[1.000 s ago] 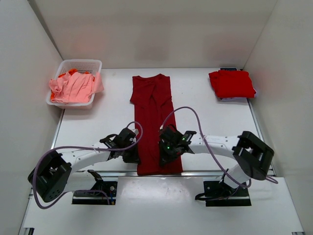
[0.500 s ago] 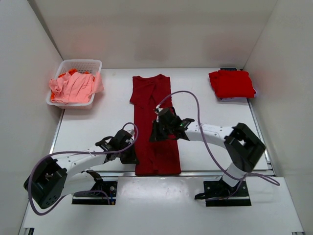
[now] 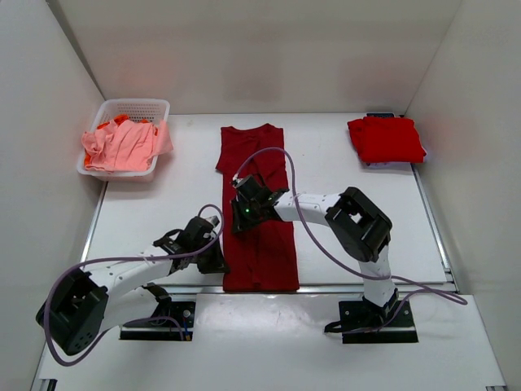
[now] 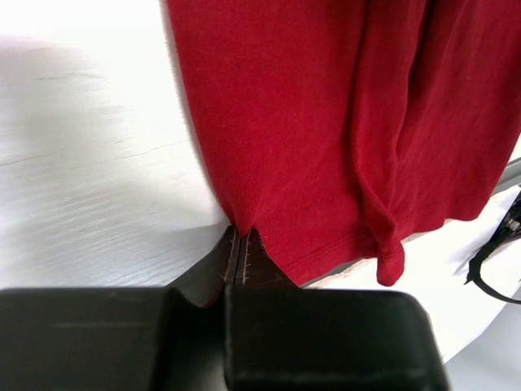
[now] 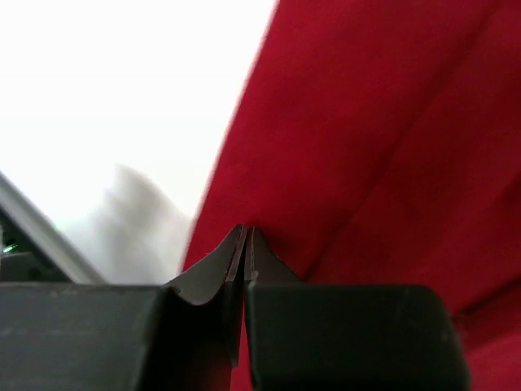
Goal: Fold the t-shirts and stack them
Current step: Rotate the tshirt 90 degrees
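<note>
Pinching the near hem of the long dark maroon cloth t-shirt (image 3: 259,167), flat on the white table (image 3: 155,204), the left gripper (image 3: 215,261) is clamped; beyond, the right gripper (image 3: 239,215) sits closed at its left edge. Folding's underway, I'd say; next, carry that edge across.

We call this a robot lab cell, not a home or shop. Plain white panels (image 3: 244,49) box in a white table (image 3: 179,179) on three sides, under flat, even lighting. The left arm (image 3: 134,267) and right arm (image 3: 313,204) stand on black base plates (image 3: 383,322) at the near edge, with purple cables (image 3: 326,255) looping loose. The props look staged: a white lattice basket (image 3: 134,106) of pink t-shirts (image 3: 122,145) back left, a folded red t-shirt (image 3: 384,138) back right, and a maroon t-shirt (image 3: 256,175) laid flat mid-table.
</note>
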Action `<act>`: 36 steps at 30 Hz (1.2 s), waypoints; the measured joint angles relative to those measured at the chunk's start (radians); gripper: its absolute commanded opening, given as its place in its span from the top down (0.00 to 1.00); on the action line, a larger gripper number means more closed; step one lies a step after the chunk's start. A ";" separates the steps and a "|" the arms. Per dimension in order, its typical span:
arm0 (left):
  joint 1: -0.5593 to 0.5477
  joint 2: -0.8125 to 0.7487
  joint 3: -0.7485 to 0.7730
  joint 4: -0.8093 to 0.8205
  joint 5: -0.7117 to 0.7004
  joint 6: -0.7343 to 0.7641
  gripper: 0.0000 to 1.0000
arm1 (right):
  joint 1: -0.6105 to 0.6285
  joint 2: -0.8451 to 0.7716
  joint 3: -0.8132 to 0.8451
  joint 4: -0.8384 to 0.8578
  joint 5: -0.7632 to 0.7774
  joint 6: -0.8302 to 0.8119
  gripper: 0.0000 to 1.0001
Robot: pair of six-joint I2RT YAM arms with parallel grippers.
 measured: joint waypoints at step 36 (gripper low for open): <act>0.069 -0.084 -0.064 0.033 0.013 -0.002 1.00 | -0.134 -0.090 0.004 -0.256 0.205 -0.099 0.85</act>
